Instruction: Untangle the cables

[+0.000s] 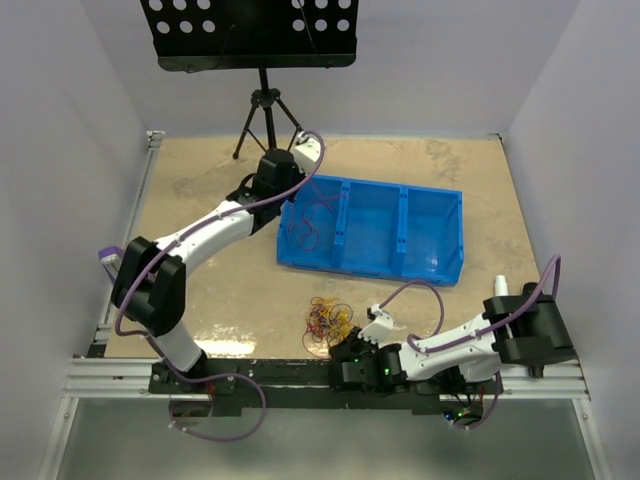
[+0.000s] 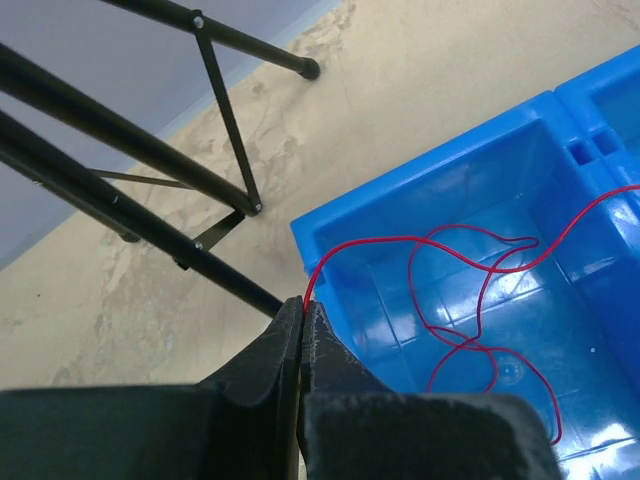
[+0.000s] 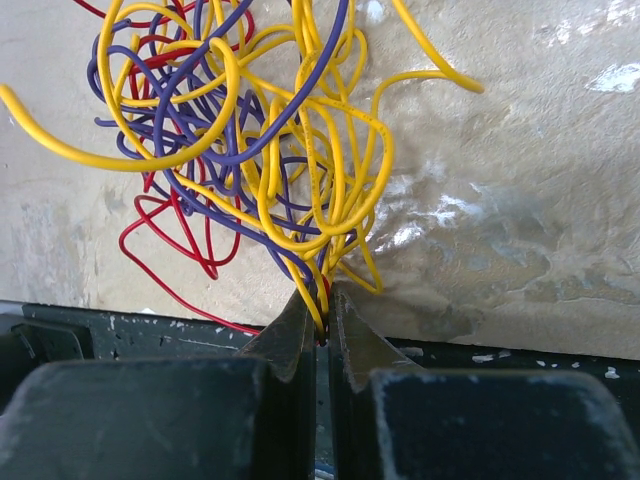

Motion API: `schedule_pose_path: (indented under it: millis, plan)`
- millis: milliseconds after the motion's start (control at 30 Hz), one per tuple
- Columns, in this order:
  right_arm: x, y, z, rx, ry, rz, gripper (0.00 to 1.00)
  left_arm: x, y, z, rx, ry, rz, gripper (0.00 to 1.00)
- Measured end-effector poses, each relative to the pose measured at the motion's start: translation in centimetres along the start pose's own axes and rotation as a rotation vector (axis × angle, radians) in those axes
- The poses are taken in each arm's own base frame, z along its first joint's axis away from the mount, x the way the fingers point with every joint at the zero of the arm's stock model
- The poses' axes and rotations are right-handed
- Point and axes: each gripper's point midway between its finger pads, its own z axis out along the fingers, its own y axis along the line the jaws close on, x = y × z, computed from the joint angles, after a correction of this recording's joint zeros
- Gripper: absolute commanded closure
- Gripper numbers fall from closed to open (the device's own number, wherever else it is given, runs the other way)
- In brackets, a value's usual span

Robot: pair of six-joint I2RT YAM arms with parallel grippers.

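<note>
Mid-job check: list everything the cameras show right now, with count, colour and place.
red wires: two, red, one looped in the bin's left compartment, one held above it
tangle: one, yellow, purple and red strands, on the table near its front edge
bin: one, blue, three compartments, mid-table
stand: one, black, on a tripod at the far edge
table: one, tan
left end effector: black, shut on one red wire at the bin's corner
right end effector: black, shut on the tangle
left arm, right arm: white and black, based at the near edge
</note>
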Motion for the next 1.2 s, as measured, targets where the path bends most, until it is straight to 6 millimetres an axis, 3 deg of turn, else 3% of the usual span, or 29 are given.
schedule_pose_path:
  millis: [200,433,667,1033,1200]
  plan:
    - [0.1,0.1,0.0,0.000,0.000,-0.001,1.00,0.8,0.3,-0.7,-0.028,-0.019,0.021,1.00]
    - [0.3,0.5,0.2,0.002,-0.001,-0.003,1.00,2.5,-1.9,-0.5,-0.002,0.004,0.093,1.00]
    - [0.4,0.6,0.2,0.002,-0.001,-0.003,1.00,3.7,-5.1,1.2,0.027,0.020,0.176,1.00]
    - [0.4,0.5,0.2,0.003,0.000,-0.001,1.00,8.7,-6.6,5.1,0.014,0.144,0.251,1.00]
    - [0.4,0.5,0.1,0.002,0.004,0.005,1.00,8.8,-7.0,5.3,0.032,0.138,0.214,0.52]
